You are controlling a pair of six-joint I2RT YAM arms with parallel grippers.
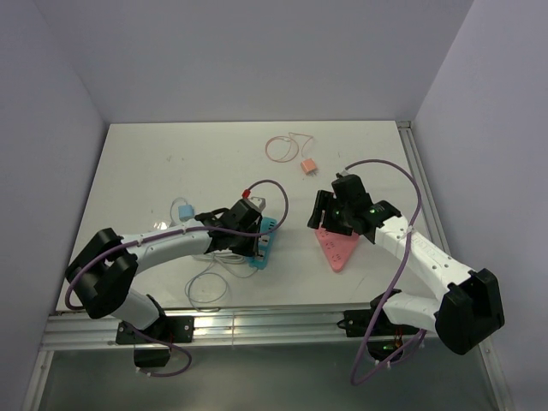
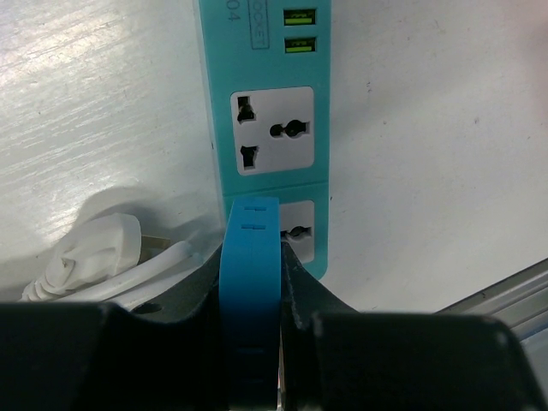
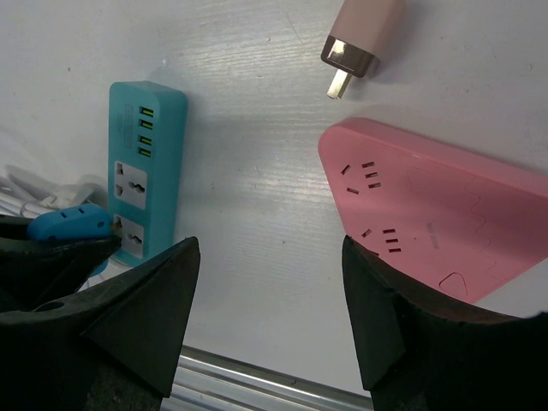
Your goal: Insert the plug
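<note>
A teal power strip [image 2: 265,111] lies on the white table; it also shows in the top view [image 1: 265,246] and the right wrist view [image 3: 141,163]. My left gripper [image 2: 251,291] is shut on a blue plug [image 2: 250,265] and holds it over the strip's near socket, touching or just above it. The blue plug shows in the right wrist view [image 3: 68,223] too. My right gripper [image 3: 270,257] is open and empty, above bare table between the teal strip and a pink triangular power strip [image 3: 428,205].
A pink charger plug [image 3: 364,30] with a thin pink cable [image 1: 287,145] lies beyond the pink strip [image 1: 336,246]. A white coiled cable [image 2: 94,253] lies left of the teal strip. A light blue adapter [image 1: 186,211] sits at the left. A metal rail [image 1: 257,325] runs along the near edge.
</note>
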